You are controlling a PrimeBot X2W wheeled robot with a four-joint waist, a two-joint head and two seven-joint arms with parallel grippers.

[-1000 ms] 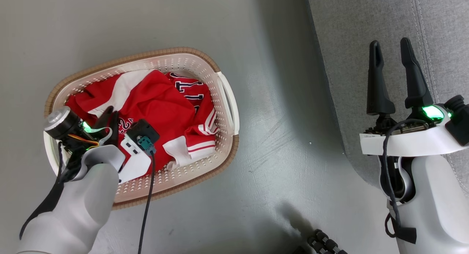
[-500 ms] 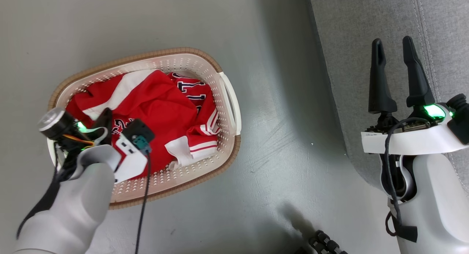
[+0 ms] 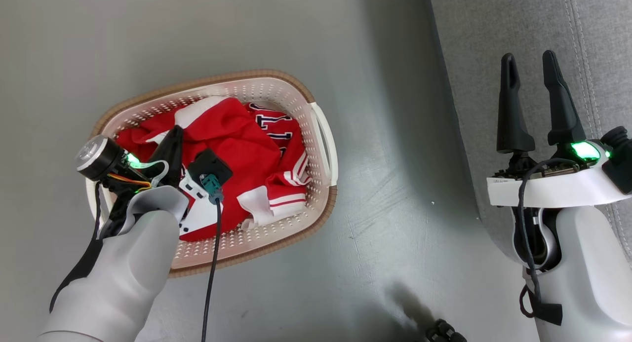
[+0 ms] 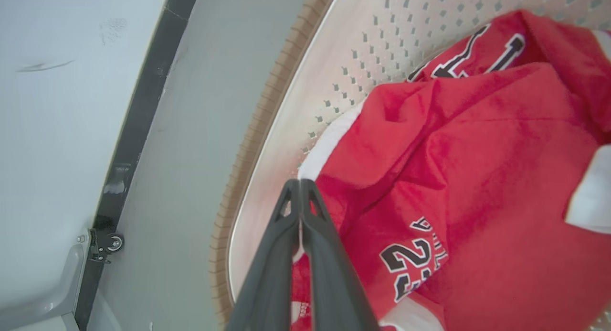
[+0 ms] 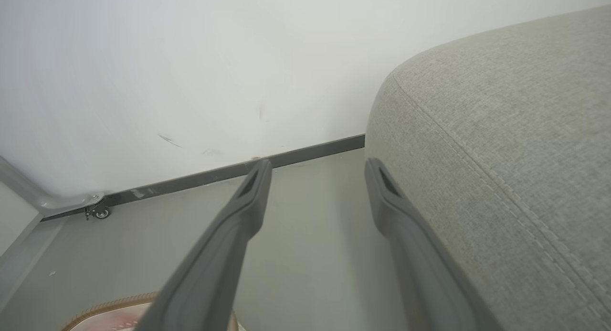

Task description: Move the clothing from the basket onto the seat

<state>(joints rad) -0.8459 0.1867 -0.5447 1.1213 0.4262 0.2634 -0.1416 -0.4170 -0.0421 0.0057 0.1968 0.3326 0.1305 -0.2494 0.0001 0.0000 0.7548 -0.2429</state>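
- the left gripper (image 3: 173, 134) hangs over the near-left part of the basket (image 3: 276, 80), its two dark fingers pressed together at the tip.
- in the left wrist view the fingers (image 4: 320, 235) meet at the white-trimmed edge of the clothing (image 4: 477, 154), with a thin sliver of white and red cloth showing between them, so the gripper is closed on a fold of that cloth.
- the clothing lies bunched inside the basket: red fabric with white stripes, black-and-white block letters towards the far wall, and a "23" just beside the closed fingers.
- the basket stands on the grey floor (image 3: 197, 31), well apart from the seat (image 3: 493, 36).
- the right gripper (image 3: 528, 57) sits over the front edge of the seat with its fingers spread wide and nothing between them.
- in the right wrist view the seat's rounded corner and stitched seam lie to the right of the fingers, with a pale wall (image 5: 191, 58) and a dark baseboard beyond.
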